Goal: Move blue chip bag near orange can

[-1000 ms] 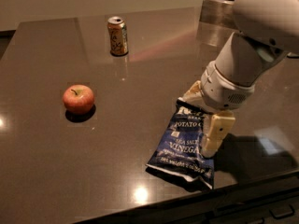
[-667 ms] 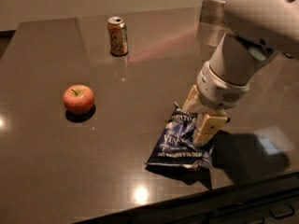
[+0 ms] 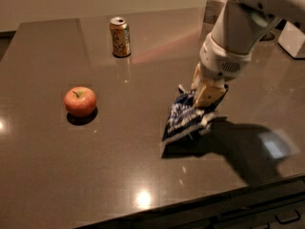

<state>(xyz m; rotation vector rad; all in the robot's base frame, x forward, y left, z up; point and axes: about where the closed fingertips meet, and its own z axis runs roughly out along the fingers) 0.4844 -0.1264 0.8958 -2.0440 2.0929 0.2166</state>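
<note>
Where it lay flat, the blue chip bag now tilts up — fingers pinching its top.

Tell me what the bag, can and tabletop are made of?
The blue chip bag looks like crinkled foil, creased where the hand pinches its top. The orange can seems metal, with silvery lid. The table looks polished, stone or laminate, mirroring lights.
</note>
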